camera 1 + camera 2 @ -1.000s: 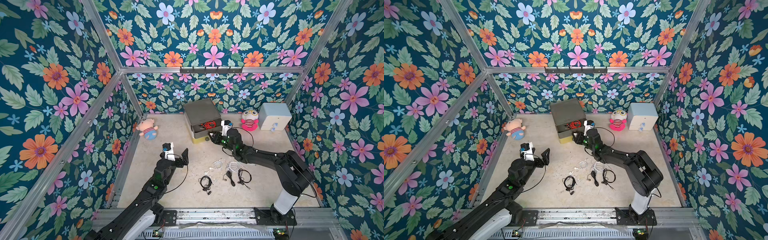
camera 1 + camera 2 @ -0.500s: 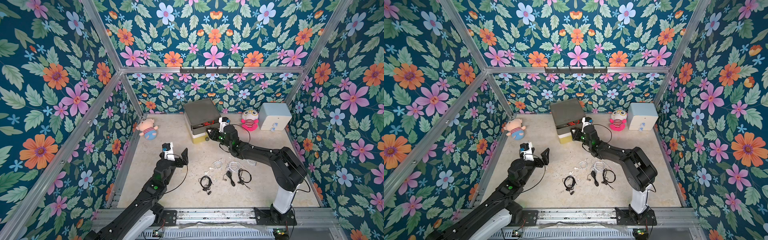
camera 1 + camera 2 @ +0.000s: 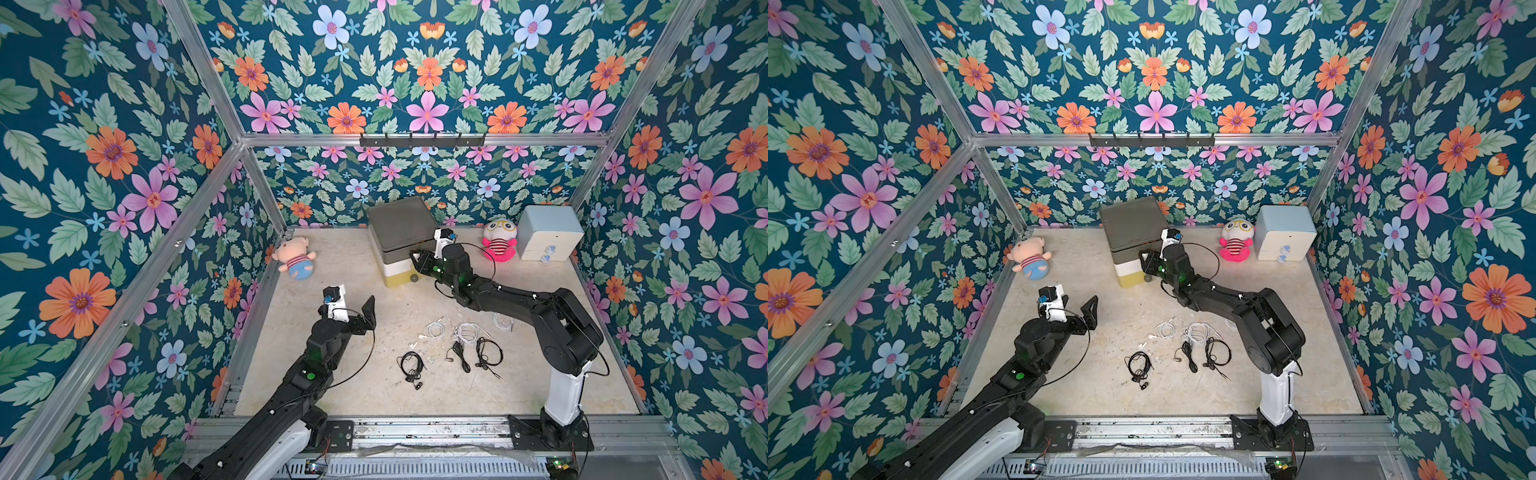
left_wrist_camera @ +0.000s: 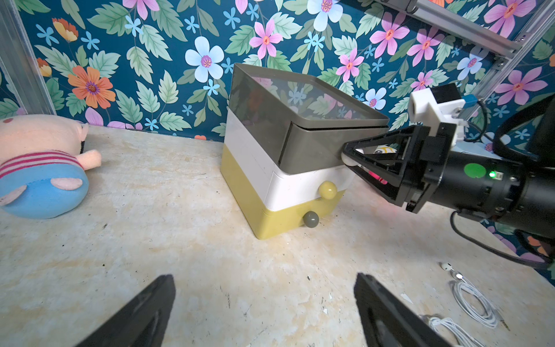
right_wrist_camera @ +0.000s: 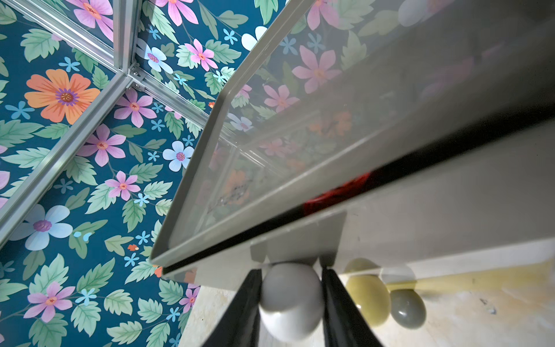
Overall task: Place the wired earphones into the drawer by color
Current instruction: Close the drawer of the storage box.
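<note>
The wired earphones (image 3: 461, 353) lie loose on the floor (image 3: 332, 374) between the two arms: white coils (image 3: 468, 332) farther back, black coils (image 3: 411, 365) nearer the front. A red cord (image 5: 336, 192) shows through the thin slit of the grey top tier. The drawer (image 3: 399, 232) stands by the back wall, that top tier almost flush. The right gripper (image 5: 291, 270), on an arm stretched low and forward, pinches the tier's white ball knob (image 5: 291, 303). The left gripper (image 4: 264, 278) hangs above the floor on a half-bent arm, spread wide and empty, facing the chest.
</note>
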### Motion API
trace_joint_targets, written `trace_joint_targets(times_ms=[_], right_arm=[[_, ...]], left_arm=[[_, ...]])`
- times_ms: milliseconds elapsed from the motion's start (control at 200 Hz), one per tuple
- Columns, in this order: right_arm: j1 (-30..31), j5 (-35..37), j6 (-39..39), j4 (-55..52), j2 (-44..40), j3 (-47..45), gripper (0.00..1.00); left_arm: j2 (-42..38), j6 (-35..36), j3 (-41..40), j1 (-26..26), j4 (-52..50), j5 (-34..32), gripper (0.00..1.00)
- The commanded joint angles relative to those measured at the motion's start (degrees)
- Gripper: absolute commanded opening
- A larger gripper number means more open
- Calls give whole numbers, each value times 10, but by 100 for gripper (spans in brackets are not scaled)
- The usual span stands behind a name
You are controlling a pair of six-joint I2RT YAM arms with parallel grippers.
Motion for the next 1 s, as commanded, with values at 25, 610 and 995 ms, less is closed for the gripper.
trace_joint_targets(times_ms=[25,610,995], right_arm=[[-3,5,-10,3,8,12,37],[-7,1,-8,13,-7,-16,51],[-7,-7,-5,93,-46,-147,57]], left_arm=[[-1,10,0,1,9,-2,99],[4,11,-3,1,13,-6,99],[5,16,-6,1,18,-6,99]])
